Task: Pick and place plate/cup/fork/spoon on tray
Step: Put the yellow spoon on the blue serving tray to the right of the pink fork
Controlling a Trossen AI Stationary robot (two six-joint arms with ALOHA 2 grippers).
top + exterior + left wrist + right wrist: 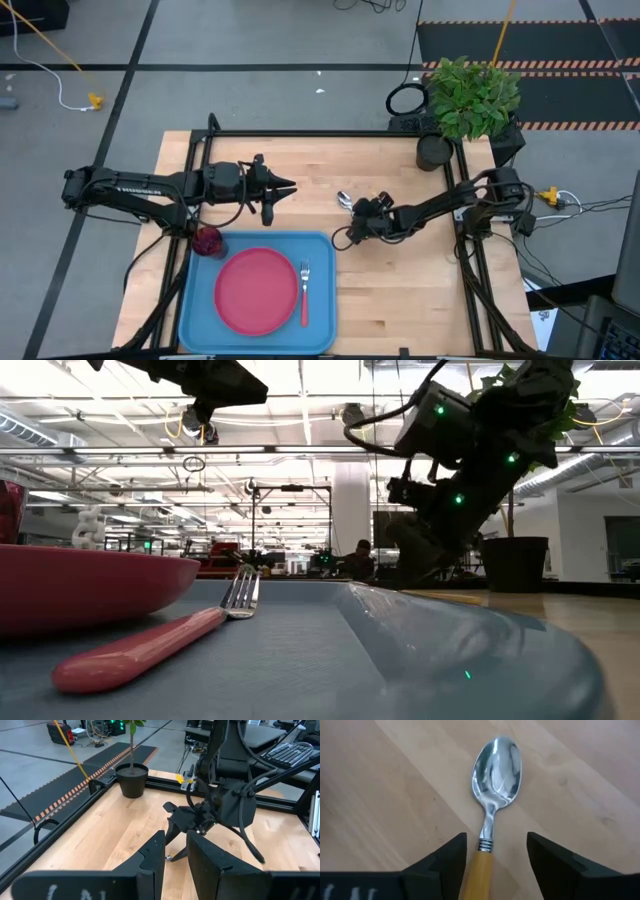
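Your right gripper (492, 852) reaches low over the bare wood beyond the tray (200, 310), fingers spread either side of the spoon (493, 780) (orange handle between them, shiny bowl pointing ahead). Your left gripper (275, 190) hovers farther left, fingers slightly parted, empty.

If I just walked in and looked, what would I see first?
Probably the big blue tray at the table's near edge, with the pink plate and the fork on it, and the cup at its corner. Next, the right gripper, open, low over the spoon on the bare wood, its fingers either side of the orange handle.
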